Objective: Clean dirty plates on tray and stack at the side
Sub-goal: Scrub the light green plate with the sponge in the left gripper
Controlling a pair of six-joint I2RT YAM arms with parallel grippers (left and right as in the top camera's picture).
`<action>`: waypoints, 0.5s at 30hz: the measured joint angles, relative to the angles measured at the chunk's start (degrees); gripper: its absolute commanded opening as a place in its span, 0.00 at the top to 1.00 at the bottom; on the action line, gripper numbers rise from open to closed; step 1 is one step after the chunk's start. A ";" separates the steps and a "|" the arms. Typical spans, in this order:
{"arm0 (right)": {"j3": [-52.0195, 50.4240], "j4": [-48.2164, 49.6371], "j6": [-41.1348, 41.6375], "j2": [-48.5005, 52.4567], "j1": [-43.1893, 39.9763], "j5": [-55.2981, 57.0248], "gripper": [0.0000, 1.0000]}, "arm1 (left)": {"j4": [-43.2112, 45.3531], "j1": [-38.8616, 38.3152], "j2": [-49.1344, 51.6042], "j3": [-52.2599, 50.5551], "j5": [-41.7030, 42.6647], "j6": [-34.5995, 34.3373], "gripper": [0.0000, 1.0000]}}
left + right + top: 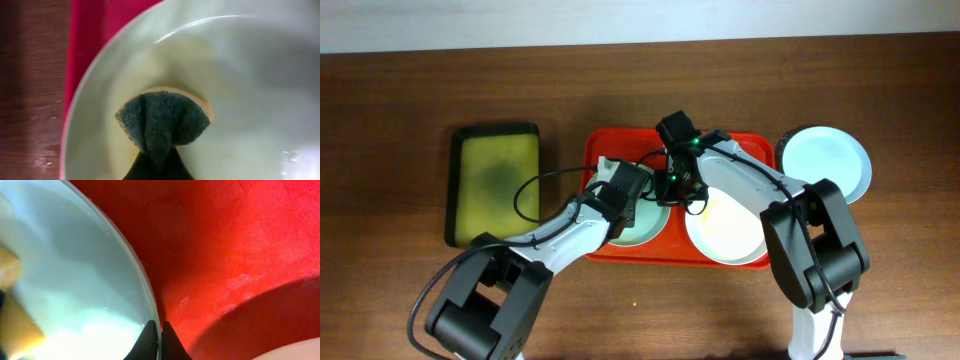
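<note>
Sponge [162, 120] on mint plate [250, 75] in red tray [85, 40]

Glossy plate [240, 75]; textured plastic tray [240, 240]; rough sponge [162, 120].

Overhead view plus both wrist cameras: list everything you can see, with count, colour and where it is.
table: one, dark brown wood, under everything
red tray: one, red, table centre
black tray: one, black with yellow-green inside, left of the red tray
mint plate: one, pale green, left half of the red tray
white plate: one, white, right half of the red tray
blue plate: one, pale blue, on the table right of the red tray
sponge: one, dark green on yellow, on the mint plate
left gripper: one, black fingers, shut on the sponge
right gripper: one, black fingers, pinching the mint plate's rim
</note>
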 measured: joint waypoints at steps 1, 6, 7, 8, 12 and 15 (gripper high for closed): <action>0.00 0.00 0.02 0.00 0.00 0.00 0.96 | -0.31 0.00 0.11 0.00 -1.57 -0.02 1.00; 0.00 0.28 0.09 0.00 0.07 -0.33 0.96 | 0.85 2.89 0.81 0.00 -6.80 0.00 1.00; 0.00 0.50 0.07 0.00 0.07 -0.37 0.96 | 2.12 4.04 0.81 0.00 -4.74 0.02 1.00; 0.00 0.48 0.07 0.00 0.07 -0.35 0.96 | 4.24 5.70 0.81 0.00 0.26 0.00 1.00; 0.00 0.42 0.09 0.00 0.04 -0.20 0.96 | 12.24 7.69 2.51 0.85 21.05 0.15 1.00; 0.00 0.42 0.07 0.00 0.04 -0.20 0.96 | 11.37 7.76 2.67 0.87 32.11 6.99 1.00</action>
